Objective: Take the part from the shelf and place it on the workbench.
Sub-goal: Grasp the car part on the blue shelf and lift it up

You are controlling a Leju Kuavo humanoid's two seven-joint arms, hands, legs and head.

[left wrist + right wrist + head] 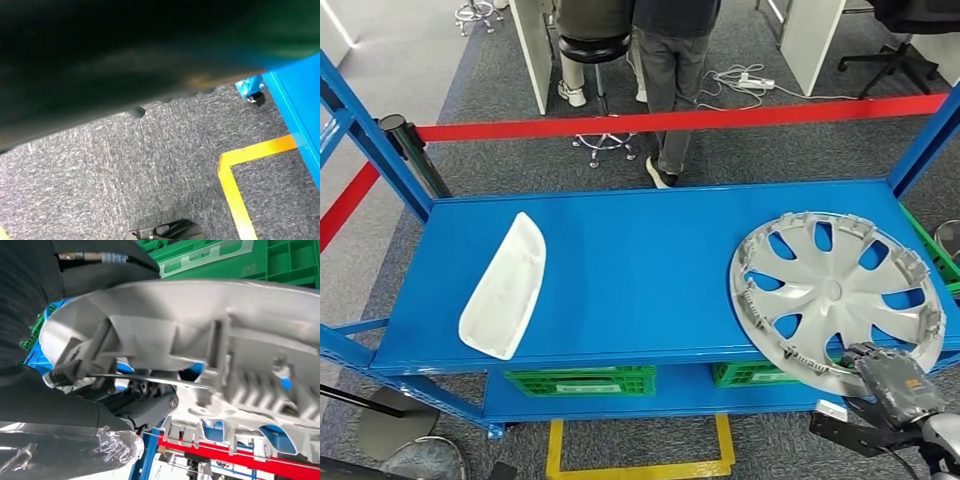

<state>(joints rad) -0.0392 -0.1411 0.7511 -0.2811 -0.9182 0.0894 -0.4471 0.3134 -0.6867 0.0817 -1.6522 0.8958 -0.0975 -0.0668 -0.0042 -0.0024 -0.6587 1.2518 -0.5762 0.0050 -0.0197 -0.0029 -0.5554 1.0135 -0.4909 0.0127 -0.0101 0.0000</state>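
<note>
The right hand (895, 385) is grasping the near rim of the silver wheel cover (837, 296), lying at the blue shelf's (637, 270) front right corner.

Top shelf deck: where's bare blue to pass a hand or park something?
The widest bare strip of the shelf deck lies between the white part and the hubcap, front to back. A narrower strip runs behind both, along the back edge. The right end is crowded: the hubcap overhangs the front lip, with the right hand at its near rim.
</note>
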